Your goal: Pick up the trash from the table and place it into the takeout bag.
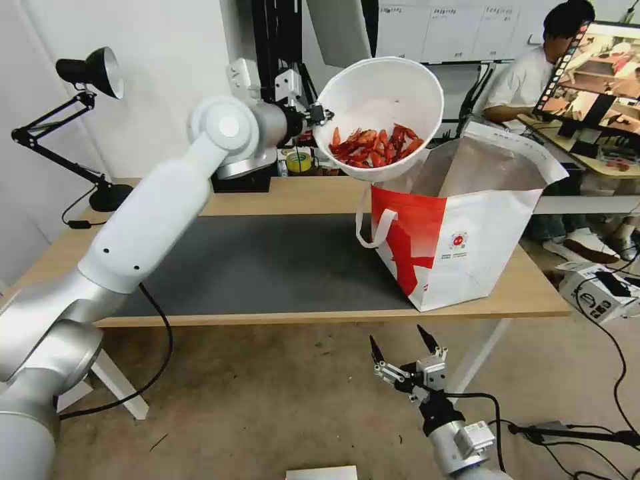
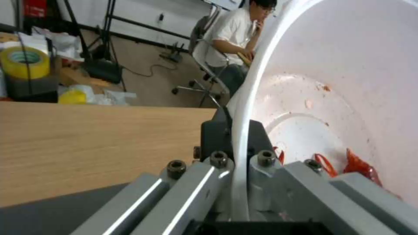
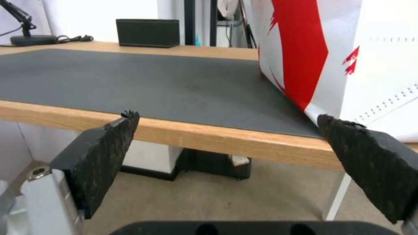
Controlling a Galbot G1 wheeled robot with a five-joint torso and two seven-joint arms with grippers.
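Observation:
My left gripper (image 1: 319, 115) is shut on the rim of a white bowl (image 1: 393, 87) holding red shells (image 1: 373, 148). The bowl is tilted on its side in the air, its lower lip over the left edge of the takeout bag (image 1: 467, 247). The bag, white with a red panel and foil lining, stands open on the right end of the table (image 1: 313, 197). In the left wrist view the bowl's rim (image 2: 244, 124) runs between the fingers (image 2: 217, 137), with red shells (image 2: 357, 164) inside. My right gripper (image 1: 403, 350) hangs open in front of the table's front edge, facing the bag's red panel (image 3: 305, 49).
A dark grey mat (image 1: 267, 263) covers the table's middle. A black box (image 3: 148, 32) and a black desk lamp (image 1: 87, 73) stand at the back left. A roll of yellow tape (image 2: 24, 62) lies behind the table. Cables and a box lie on the floor at right.

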